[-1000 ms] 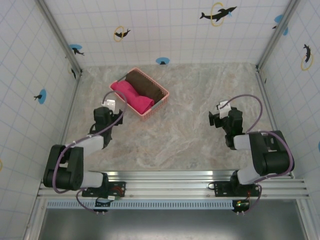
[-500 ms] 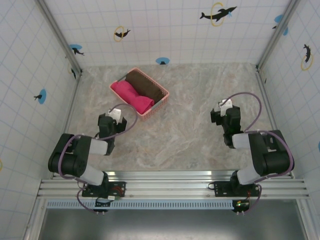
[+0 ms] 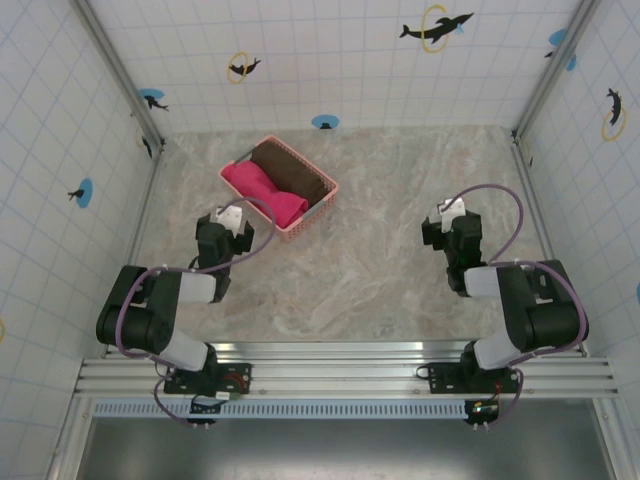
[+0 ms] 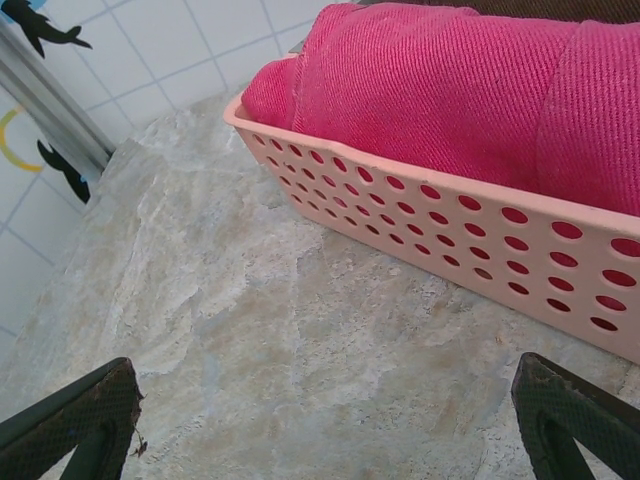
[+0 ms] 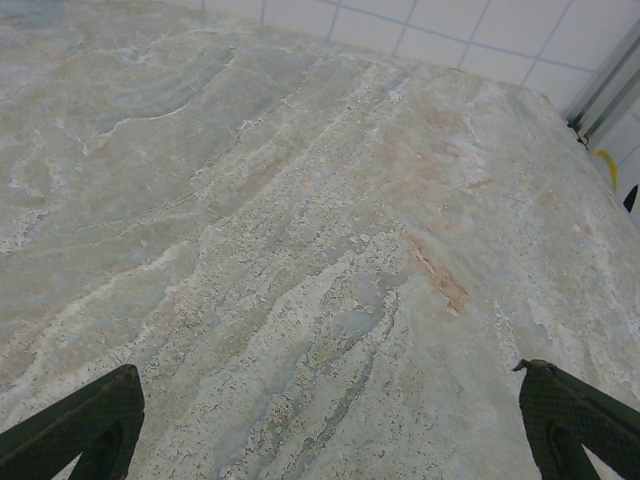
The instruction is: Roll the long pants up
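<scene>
While both arms sit drawn back toward the near edge of the table (image 3: 380, 270), the long pants (image 3: 262, 192) lie bundled inside a pink basket (image 3: 314, 211) that stands askew in the far left part of the table, short of the far left corner. They fill the half of the basket that faces the left arm. A dark brown cloth (image 3: 290, 172) is packed against them along the other half, and the two fabrics touch down the whole length of the basket. The left gripper (image 3: 232, 213) hovers just beside the basket's near corner with its jaws spread wide and nothing between them. From the left wrist, its two dark fingertips (image 4: 95, 410) frame bare marbled tabletop, and the perforated basket wall (image 4: 450, 250) runs across the way. The magenta fabric (image 4: 450, 90) bulges above its rim, so the wall stands between the gripper (image 4: 325, 405) and the lower part of the bundle. The right gripper (image 3: 441, 218) is over the right half of the table, well apart from the basket, jaws likewise spread and holding nothing. Its wrist view has only veined stone between the fingertips (image 5: 575, 405). White tiled walls with dolphin stickers (image 3: 436, 27) enclose the table on three sides, with metal posts (image 3: 118, 72) in the far corners.
</scene>
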{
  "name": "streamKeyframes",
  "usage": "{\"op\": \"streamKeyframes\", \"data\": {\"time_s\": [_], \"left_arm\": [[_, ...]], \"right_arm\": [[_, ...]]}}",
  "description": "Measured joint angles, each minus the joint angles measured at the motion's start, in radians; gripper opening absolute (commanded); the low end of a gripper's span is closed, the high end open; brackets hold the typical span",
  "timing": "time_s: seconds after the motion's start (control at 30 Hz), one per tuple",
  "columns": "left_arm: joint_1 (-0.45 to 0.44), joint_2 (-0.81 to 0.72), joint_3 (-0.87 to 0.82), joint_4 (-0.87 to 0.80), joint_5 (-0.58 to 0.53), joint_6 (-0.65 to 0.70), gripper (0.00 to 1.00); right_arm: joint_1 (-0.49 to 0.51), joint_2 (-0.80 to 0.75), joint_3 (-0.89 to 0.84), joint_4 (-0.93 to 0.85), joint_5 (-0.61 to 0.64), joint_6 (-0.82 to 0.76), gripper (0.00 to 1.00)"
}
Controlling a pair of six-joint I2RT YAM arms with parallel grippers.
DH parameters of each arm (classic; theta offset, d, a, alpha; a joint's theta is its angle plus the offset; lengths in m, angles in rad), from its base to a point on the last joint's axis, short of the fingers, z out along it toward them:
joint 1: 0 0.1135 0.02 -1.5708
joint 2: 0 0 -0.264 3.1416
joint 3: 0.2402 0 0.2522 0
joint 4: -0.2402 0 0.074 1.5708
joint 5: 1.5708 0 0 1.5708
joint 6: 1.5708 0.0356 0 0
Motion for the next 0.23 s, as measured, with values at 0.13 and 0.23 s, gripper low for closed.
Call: {"op": "streamKeyframes", "data": {"time_s": [0.13, 0.23], "left_arm": [[0.000, 0.000, 0.000, 0.000, 0.000, 0.000, 0.97], [0.000, 0.000, 0.000, 0.000, 0.000, 0.000, 0.98]], "right_arm": [[-0.002, 0.000, 0.003, -0.007, 0.000, 0.001, 0.99], [-0.001, 0.000, 0.006, -0.011, -0.001, 0.001, 0.99]]}}
